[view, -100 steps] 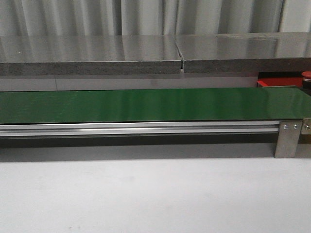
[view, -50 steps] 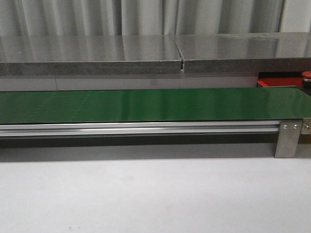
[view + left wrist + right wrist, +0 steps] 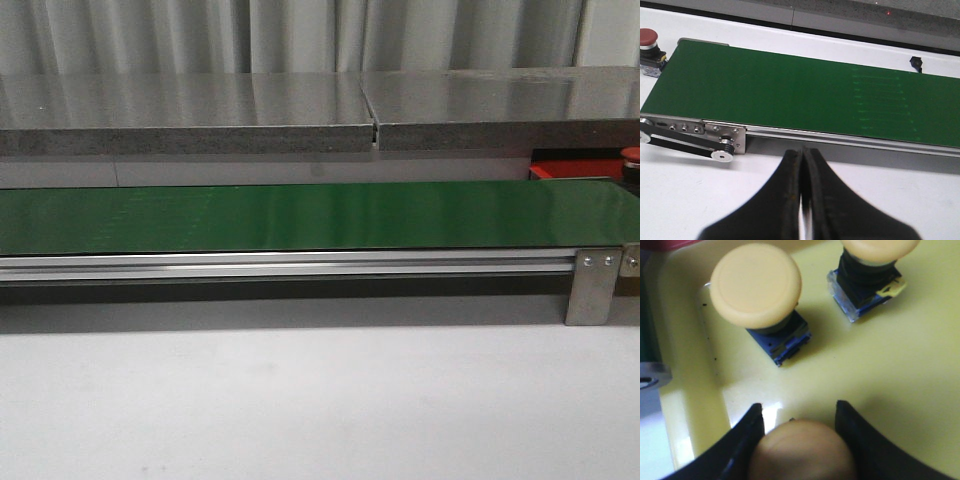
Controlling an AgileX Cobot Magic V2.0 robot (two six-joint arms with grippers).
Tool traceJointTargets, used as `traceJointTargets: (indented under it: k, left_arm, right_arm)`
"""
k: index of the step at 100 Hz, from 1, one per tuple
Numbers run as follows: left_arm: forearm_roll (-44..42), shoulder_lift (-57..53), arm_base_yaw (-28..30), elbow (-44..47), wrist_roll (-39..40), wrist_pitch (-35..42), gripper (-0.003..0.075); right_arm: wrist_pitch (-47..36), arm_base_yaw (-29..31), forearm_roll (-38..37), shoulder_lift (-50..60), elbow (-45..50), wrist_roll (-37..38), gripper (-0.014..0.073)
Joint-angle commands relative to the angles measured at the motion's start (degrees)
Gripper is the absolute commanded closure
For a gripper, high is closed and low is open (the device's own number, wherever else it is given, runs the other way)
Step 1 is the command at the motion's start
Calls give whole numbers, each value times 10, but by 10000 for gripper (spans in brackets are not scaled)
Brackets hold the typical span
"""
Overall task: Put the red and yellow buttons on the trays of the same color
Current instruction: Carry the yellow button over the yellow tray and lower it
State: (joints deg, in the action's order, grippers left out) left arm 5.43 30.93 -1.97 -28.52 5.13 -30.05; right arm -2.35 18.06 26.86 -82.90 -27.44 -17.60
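Yellow tray (image 3: 900,370) fills the right wrist view; two yellow-capped buttons already stand on it, one (image 3: 757,292) just beyond the right fingers (image 3: 800,427), a second (image 3: 870,270) farther out and partly cut by the frame edge. A third yellow cap (image 3: 802,450) sits between the right fingers, low over the tray floor; the fingers flank it closely, apparently grasping it, release not yet made. Whether it touches the tray I cannot tell.

Left fingers (image 3: 802,200) pressed together, nothing between them, hanging over the white bench short of the green belt (image 3: 790,90). One red-capped button (image 3: 651,44) on a dark body sits well beyond them, off the belt's end.

Front view: belt bare, sliver of red tray (image 3: 580,170) at far right.

Judgement: yellow side well advanced, third piece about to land; red button outstanding.
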Motion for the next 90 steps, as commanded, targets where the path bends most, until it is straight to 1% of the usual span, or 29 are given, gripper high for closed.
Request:
traceJointTargets:
  k: [1,5,9,12,24,31,34,44,61,90]
  left_arm:
    - [6,1,-5,-17,0,39,739]
    - [6,1,-5,-17,0,39,739]
    - [6,1,-5,-17,0,39,739]
    - [6,1,-5,-17,0,39,739]
    - [6,1,-5,-17,0,39,739]
    - [6,1,-5,-17,0,39,739]
    - [6,1,-5,-17,0,39,739]
    - [6,1,-5,-17,0,39,739]
    - [6,1,-5,-17,0,39,739]
    - [6,1,-5,-17,0,39,739]
  right_arm:
    - [-20,4,2,2,-12,-2,409]
    - [-20,4,4,0,-12,-2,384]
    - [-19,4,5,0,-12,-2,333]
    - [-19,4,7,0,-12,-2,289]
    - [-25,4,27,0,-12,-2,46]
    - [-27,4,37,0,-12,-2,-53]
    - [-26,4,37,0,-13,-2,-76]
    - [-25,3,38,2,-13,-2,-60]
    - [-17,3,38,23,-14,-2,-61]
    - [-15,3,38,121,-15,-2,-61]
